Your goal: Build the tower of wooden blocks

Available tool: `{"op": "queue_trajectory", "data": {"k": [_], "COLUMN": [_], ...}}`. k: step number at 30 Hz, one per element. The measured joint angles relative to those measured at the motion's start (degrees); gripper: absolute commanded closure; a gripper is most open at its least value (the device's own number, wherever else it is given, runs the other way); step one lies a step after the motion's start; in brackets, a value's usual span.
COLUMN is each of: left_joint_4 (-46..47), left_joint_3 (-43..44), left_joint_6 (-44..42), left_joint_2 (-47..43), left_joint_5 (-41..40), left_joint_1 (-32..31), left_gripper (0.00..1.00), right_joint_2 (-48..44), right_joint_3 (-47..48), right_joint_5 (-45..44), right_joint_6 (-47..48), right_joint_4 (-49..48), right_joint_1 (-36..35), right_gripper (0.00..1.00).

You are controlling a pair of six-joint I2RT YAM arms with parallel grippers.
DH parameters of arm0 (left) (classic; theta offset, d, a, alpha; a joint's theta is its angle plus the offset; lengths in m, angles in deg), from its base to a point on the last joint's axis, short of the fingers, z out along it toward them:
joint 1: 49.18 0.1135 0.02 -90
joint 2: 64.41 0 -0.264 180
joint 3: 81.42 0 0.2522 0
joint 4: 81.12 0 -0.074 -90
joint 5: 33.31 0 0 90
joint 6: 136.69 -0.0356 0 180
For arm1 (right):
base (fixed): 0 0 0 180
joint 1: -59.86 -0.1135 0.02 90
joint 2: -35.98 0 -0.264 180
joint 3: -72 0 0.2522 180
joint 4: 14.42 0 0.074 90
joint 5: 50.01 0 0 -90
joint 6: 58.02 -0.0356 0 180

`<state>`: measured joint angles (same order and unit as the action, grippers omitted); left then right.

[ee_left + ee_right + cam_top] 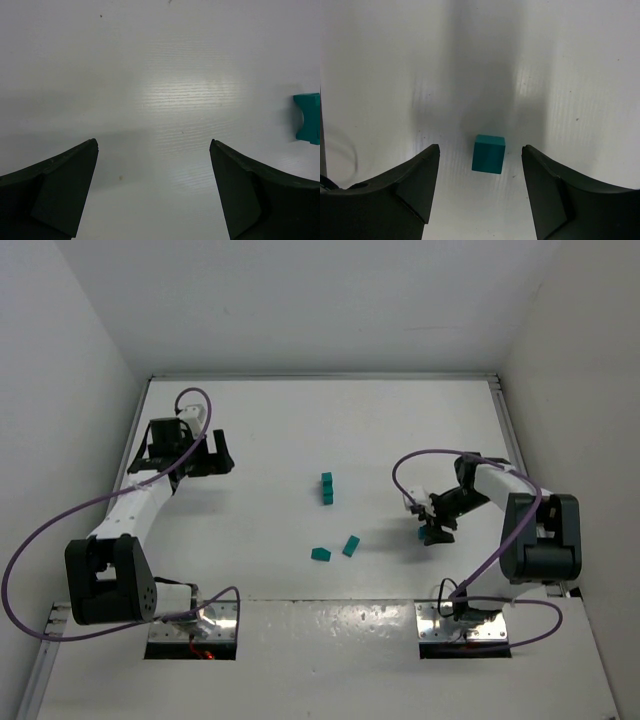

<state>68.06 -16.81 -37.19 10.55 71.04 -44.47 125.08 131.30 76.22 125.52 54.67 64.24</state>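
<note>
The tower [326, 488] is a short column of teal wood blocks near the table's middle. Two loose teal blocks [320, 554] [351, 545] lie in front of it. My right gripper [434, 530] hangs low at the right and stands open. A teal cube [488, 154] rests on the table between its fingertips [480, 147], touched by neither finger; the same cube [421, 533] peeks out beside the gripper from above. My left gripper [190, 458] is far left and wide open [154, 145] over bare table. A teal block with a curved notch [307, 118] shows at that view's right edge.
White walls close in the table on the left, back and right. Purple cables [60, 525] loop beside both arms. The arm bases sit on metal plates [465, 625] at the near edge.
</note>
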Motion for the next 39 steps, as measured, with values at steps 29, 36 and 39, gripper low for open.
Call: {"op": "queue_trajectory", "data": {"k": [29, 36, 39], "left_joint_4": [0.0, 0.0, 0.0], "left_joint_3": [1.8, 1.8, 1.8], "left_joint_6": [0.2, 0.2, 0.5], "left_joint_2": [2.0, 2.0, 1.6], "left_joint_5": [-1.2, -1.8, -3.3], "left_joint_1": [0.0, -0.2, -0.4], "left_gripper": [0.00, 0.00, 0.00], "right_joint_2": [2.9, -1.1, -7.6], "right_joint_3": [-1.7, -3.5, -4.0], "right_joint_5": [-1.3, -1.3, -1.7], "right_joint_6": [-4.2, -10.6, -20.5], "right_joint_4": [-6.1, -8.4, -10.4], "right_joint_1": [0.0, -0.7, -4.2], "right_gripper": [0.88, 1.00, 1.00]}}
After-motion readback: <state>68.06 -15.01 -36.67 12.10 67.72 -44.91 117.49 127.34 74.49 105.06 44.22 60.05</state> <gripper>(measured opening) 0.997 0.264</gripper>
